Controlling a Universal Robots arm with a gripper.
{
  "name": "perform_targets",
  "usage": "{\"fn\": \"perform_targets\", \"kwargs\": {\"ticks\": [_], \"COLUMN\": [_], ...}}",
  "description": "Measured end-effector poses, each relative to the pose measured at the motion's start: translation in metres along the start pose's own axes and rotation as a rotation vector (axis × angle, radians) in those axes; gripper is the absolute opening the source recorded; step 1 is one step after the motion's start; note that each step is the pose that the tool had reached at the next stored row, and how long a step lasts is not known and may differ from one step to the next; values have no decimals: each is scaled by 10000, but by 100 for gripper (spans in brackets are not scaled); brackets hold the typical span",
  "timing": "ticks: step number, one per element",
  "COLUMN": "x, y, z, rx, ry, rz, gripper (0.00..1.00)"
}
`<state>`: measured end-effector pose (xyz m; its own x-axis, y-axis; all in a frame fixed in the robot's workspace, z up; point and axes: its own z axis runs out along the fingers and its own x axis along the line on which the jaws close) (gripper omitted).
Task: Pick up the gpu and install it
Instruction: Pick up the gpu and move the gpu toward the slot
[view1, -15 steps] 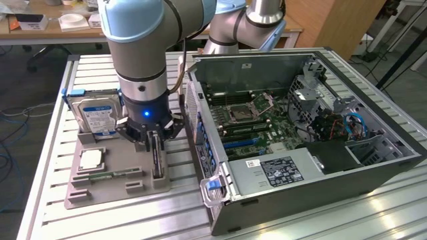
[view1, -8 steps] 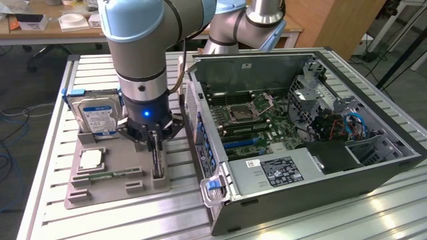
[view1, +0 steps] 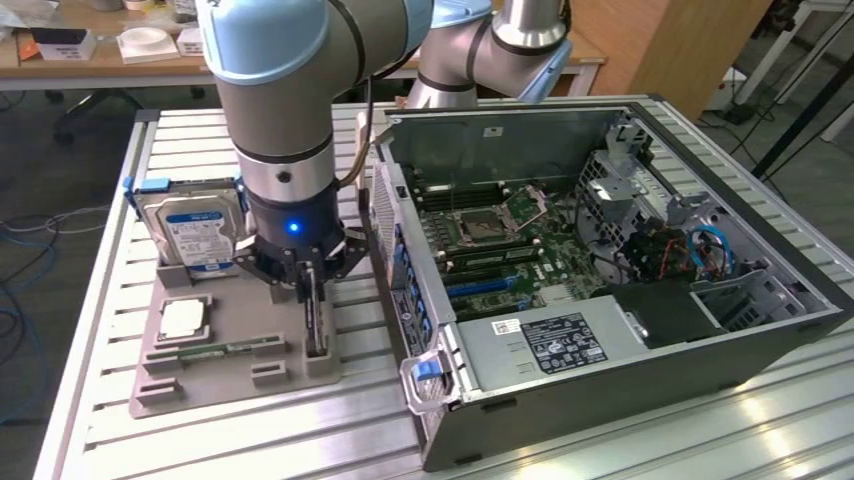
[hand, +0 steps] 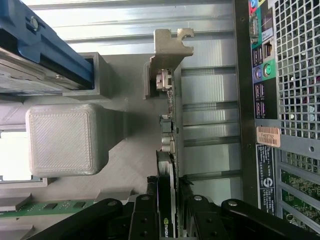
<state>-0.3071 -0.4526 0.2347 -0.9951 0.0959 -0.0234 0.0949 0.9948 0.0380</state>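
Fingers (hand: 151, 190) clench the gpu (hand: 167, 165), a thin card standing on edge with a black cooler and a silver end bracket, slotted in the grey tray (view1: 227, 375) at the exterior view's left of the open computer case (view1: 601, 380).

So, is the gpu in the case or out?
Out: the gpu stands on edge in the gray holder, beside the open case.
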Motion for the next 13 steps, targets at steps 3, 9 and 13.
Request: {"fn": "perform_targets", "kwargs": {"ticks": [3,9,13], "x": [0,0,-1], "y": [0,0,0], "z": [0,1,1], "rx": [-1,-1,-2], "ry": [-2,-2,-2], "rz": [1,1,0], "gripper": [26,26,26]}}
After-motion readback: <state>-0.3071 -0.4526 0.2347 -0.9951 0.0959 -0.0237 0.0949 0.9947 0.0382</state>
